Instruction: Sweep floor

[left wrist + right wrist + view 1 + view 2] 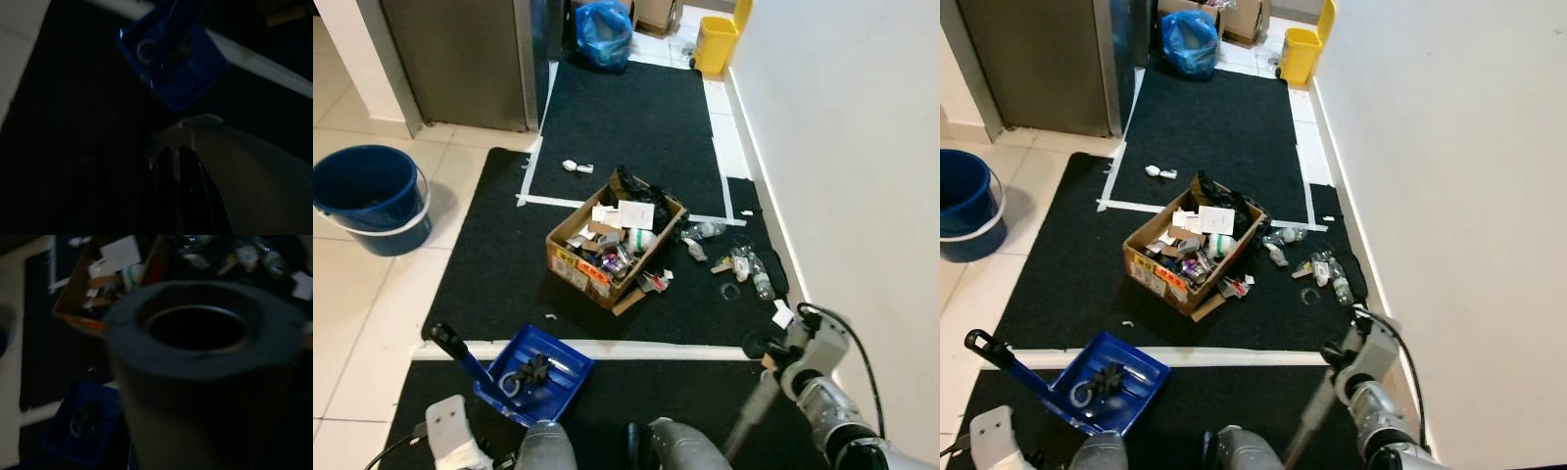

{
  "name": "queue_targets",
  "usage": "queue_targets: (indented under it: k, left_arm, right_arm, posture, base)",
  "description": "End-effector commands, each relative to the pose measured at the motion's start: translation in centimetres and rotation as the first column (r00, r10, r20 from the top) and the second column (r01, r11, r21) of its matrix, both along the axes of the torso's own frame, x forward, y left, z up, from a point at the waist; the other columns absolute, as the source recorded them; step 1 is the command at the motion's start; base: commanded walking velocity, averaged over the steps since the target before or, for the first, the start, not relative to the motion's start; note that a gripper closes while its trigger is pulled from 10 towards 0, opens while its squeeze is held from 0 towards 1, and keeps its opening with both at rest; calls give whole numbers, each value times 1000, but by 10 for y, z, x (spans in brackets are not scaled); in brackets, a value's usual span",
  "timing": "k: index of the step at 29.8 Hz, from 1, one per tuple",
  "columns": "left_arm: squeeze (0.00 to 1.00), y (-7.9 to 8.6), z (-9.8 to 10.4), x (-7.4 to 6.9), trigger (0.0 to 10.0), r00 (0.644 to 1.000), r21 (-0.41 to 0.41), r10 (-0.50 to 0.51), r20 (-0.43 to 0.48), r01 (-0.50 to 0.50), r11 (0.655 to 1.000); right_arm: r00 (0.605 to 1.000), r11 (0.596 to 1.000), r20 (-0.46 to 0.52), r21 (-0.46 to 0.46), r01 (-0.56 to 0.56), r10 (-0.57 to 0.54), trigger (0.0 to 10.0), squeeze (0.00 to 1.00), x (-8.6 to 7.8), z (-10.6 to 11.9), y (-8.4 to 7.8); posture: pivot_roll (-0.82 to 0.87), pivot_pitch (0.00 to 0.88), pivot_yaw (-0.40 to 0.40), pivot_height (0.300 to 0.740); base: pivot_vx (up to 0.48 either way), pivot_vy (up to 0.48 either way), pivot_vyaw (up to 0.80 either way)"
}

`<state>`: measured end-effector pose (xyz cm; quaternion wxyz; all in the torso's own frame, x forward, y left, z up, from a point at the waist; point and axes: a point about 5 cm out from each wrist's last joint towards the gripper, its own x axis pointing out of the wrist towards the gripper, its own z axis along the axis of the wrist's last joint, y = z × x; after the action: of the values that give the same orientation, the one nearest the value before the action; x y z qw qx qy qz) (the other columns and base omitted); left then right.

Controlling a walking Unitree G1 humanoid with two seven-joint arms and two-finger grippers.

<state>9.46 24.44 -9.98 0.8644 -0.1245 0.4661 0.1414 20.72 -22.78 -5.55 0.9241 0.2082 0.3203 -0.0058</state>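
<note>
A blue dustpan (536, 377) lies on the black mat (489, 284) near my feet, with a ring and dark scraps in it; its black handle (448, 342) points up to the left. The dustpan (171, 63) lies ahead of my left gripper (175, 161), whose black fingers lie close together in the dark. At the lower right, my right gripper (781, 360) is shut on a grey broom handle (749, 416); the handle's hollow top end (198, 328) is close before the wrist camera. Litter (736, 262) of bottles and wrappers lies on the mat by the wall.
An open cardboard box (612, 243) full of trash sits mid-mat. A white scrap (578, 166) lies beyond it. A blue bucket (370, 196) stands on the tiles at left. A blue bag (604, 34) and yellow bin (715, 44) stand far back. A white wall (862, 147) runs along the right.
</note>
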Motion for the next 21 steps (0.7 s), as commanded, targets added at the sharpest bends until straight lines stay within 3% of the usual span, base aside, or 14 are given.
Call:
queue_targets:
  k: [1,4,5,6,7,10,14,21]
  left_arm:
    - [0,-36,-10,-5,10000,993,-104,-111,-42,106,989]
    - [0,-38,-10,-4,10000,989,-105,-139,-46,133,985]
    - [0,-41,-10,0,10000,963,-87,-263,-66,257,963]
    - [0,-41,-10,0,10000,963,-87,-263,-66,257,963]
    - [0,-43,-10,2,10000,939,-76,-334,-77,329,941]
    - [0,-46,-9,8,10000,913,-64,-401,-79,397,916]
    - [0,-51,-8,13,10000,844,-45,-526,-101,525,850]
    - [0,-61,-8,18,10000,803,-44,-588,-98,586,809]
  right_arm:
    - [991,995,-92,-11,-98,97,10000,0,-16,-11,5]
    - [987,992,-119,-42,-117,112,10000,0,-21,-14,5]
    - [978,987,-202,-136,-81,53,10000,0,-35,-21,-4]
    - [978,987,-202,-136,-81,53,10000,0,-35,-21,-4]
    - [964,970,-264,-223,-98,37,10000,0,-46,-26,-10]
    - [944,927,-327,-344,-150,32,10000,0,-55,-29,-16]
    - [944,895,-327,-405,-187,50,10000,0,-51,-27,-17]
    - [919,839,-331,-421,-346,213,10000,0,-41,-28,4]
  posture:
    - [255,32,-150,740]
    - [254,24,-150,740]
    - [261,18,-149,740]
    - [261,18,-149,740]
    - [264,17,-144,740]
    - [264,16,-134,740]
    - [254,16,-124,740]
    - [250,13,-121,740]
  base:
    - [0,0,0]
    - [0,0,0]
    - [0,0,0]
    - [0,0,0]
    - [0,0,0]
    - [0,0,0]
    - [0,0,0]
    - [0,0,0]
